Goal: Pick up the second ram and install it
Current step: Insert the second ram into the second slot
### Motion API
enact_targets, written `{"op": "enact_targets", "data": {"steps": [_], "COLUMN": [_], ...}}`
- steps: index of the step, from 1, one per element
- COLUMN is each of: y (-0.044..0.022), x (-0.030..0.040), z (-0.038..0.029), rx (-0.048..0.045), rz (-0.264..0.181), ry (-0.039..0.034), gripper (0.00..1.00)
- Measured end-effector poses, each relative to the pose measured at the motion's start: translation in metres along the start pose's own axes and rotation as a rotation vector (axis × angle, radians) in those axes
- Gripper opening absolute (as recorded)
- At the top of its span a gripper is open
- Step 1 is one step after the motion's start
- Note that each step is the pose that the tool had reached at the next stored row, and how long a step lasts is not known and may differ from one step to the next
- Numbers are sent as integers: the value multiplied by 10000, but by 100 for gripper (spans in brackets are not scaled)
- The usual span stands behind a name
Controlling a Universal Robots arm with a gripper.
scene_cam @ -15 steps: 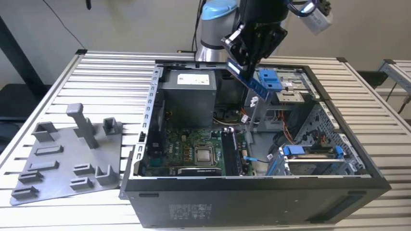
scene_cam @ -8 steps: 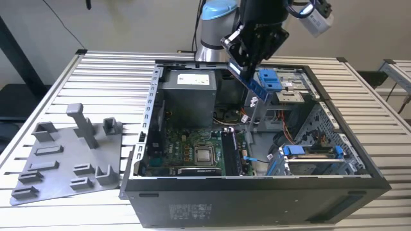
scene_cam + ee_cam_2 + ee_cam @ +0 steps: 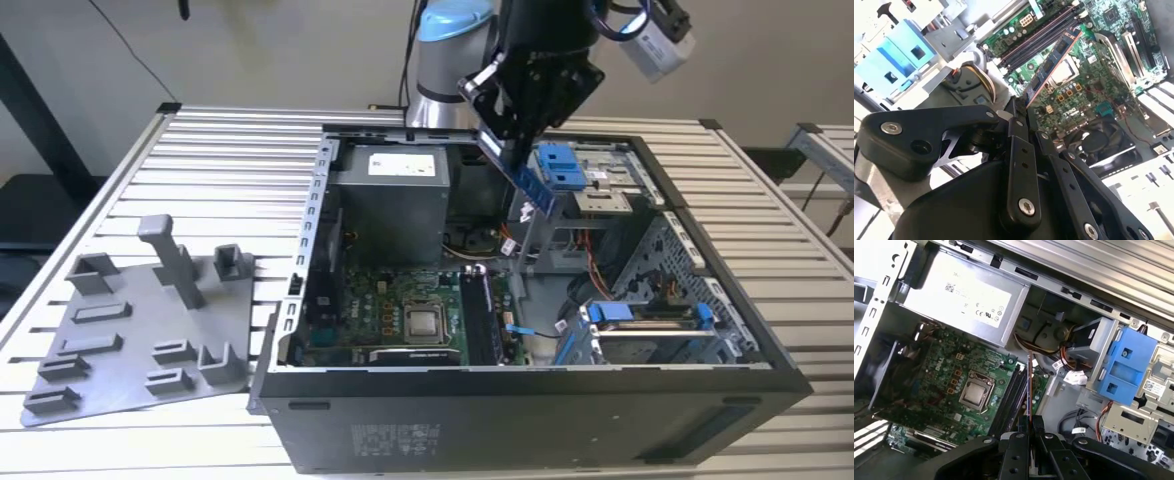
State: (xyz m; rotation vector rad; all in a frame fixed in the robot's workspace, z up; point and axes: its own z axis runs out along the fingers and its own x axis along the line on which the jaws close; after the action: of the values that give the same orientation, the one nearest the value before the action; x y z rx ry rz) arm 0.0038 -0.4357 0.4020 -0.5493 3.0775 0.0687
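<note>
Clamping the ram stick around its middle, the gripper is closed on it, its black fingers pressed against both faces of the dark blue-black strip. In the second wrist view the stick juts out from the fingertips with its chips and a thin reddish edge showing. It hangs in the air over the green motherboard, apart from it. Its far end points towards the long black slots, which run roughly along the same line as the stick.

In the first wrist view the stick appears edge-on as a thin line rising from the gripper, just beside the slots and near the square silver processor. Past the board sit the grey power supply box and a blue plastic bracket.

In the exterior view the gripper hangs over the open computer case, holding the stick slanted, its lower end towards the exterior view's right. The stick is between the power supply box and the blue bracket.

The case lies on its side on a slatted metal table. A grey tray of holders lies on the table just beside the case, on the exterior view's left.
</note>
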Motion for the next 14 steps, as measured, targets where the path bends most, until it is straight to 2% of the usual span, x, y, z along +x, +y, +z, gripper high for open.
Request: {"op": "enact_targets", "data": {"steps": [9, 14], "y": [-8, -8], "x": [3, 3], "z": [3, 6], "rx": [22, 28], "rz": [921, 1252], "ry": [-37, -51], "gripper": [14, 14]}}
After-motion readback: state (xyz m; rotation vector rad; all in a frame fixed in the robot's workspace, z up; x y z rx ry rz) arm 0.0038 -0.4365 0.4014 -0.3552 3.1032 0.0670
